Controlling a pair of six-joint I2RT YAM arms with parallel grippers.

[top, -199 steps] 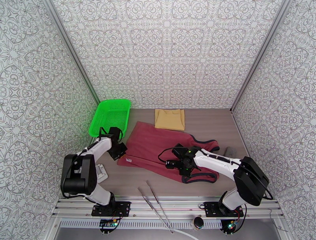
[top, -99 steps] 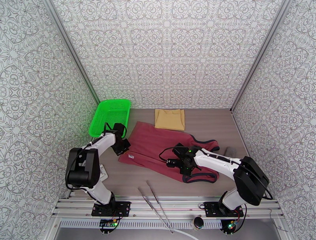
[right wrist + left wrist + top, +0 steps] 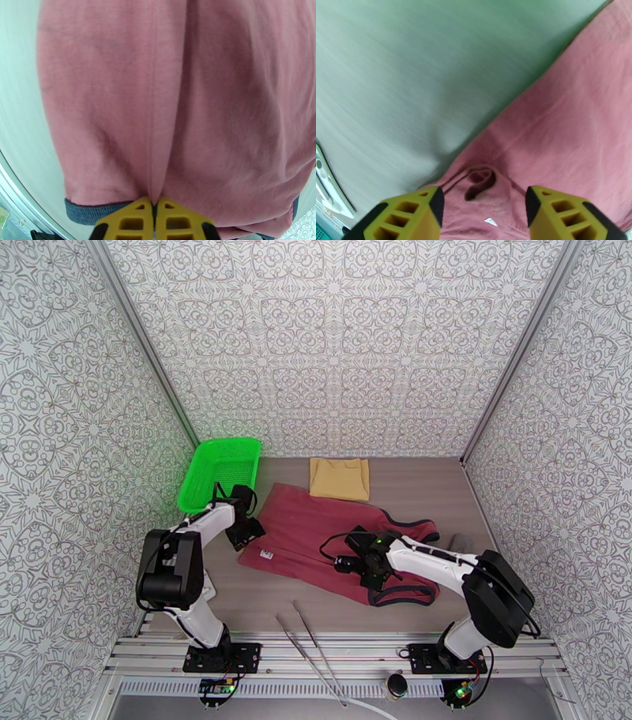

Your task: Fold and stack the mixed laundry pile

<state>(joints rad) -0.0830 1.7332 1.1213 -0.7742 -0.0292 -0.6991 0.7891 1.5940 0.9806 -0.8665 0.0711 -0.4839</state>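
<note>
I count one maroon tank top with navy trim (image 3: 316,536), one folded tan cloth (image 3: 340,479), one green plastic mesh basket (image 3: 192,474).

Robot test cell, patterned wall panels (image 3: 340,343), aluminium rail (image 3: 363,647), grey table (image 3: 411,485)

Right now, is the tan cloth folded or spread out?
Folded: the tan cloth lies as a compact, neat rectangle with doubled layers showing at its edge, beyond the maroon tank top, which lies spread out.
</note>
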